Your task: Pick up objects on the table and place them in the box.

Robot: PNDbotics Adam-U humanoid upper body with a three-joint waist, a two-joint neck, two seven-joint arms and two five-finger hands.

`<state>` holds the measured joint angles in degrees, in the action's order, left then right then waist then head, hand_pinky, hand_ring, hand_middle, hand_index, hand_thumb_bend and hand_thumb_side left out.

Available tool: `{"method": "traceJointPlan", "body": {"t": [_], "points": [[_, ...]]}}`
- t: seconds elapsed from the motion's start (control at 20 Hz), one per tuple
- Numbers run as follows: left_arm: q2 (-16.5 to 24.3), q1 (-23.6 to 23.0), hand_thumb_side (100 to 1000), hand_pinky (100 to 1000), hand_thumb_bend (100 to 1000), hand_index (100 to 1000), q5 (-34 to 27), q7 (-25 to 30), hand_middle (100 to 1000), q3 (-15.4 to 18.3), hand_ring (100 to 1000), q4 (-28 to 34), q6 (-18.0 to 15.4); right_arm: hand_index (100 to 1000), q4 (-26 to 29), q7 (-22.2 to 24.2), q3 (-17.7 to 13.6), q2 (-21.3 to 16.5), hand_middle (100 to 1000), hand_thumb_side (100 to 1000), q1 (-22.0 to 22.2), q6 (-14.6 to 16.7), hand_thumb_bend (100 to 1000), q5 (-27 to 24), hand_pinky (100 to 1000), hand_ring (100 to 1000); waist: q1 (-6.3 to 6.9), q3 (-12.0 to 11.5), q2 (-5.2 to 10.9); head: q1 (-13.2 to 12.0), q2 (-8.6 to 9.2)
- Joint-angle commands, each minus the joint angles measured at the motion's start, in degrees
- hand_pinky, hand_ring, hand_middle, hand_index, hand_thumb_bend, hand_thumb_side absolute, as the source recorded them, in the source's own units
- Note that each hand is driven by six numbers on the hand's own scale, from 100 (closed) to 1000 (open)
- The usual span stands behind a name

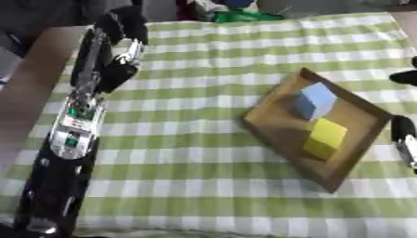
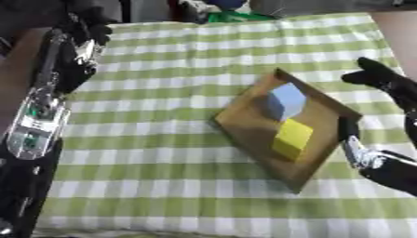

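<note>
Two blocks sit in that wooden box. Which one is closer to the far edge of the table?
The blue block; it sits farther up the wooden box, beyond the yellow block, which lies nearer the robot.

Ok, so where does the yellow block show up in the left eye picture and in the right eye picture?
Left eye view: the yellow block lies right of centre, inside the wooden box, below the blue block.
Right eye view: the yellow block sits nearer the middle, again in the box just below the blue block.
Shared landmark: the box's pointed lower corner, on the green checked cloth.
</note>
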<state>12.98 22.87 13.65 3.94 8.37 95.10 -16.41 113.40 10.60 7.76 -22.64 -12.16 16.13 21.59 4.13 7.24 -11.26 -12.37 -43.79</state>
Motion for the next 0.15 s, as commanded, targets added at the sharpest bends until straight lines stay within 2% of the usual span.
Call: {"method": "traceJointPlan", "body": {"t": [0.05,0.15], "points": [[0.53,0.54,566,634,181,801,0.06,-0.13,629,0.6,641,0.95,0.24,1000,1.19,0.01,-0.33,-0.5,792,476,-0.86,-0.06,100,0.22,901,851,-0.19,0.03,0.73,0.32,-0.29],[0.48,0.56,569,635,180,801,0.16,-0.1,629,0.6,641,0.86,0.3,1000,1.19,-0.01,-0.36,-0.53,792,476,-0.91,-0.07,100,0.22,901,851,-0.18,0.06,0.76,0.32,-0.27]]}}
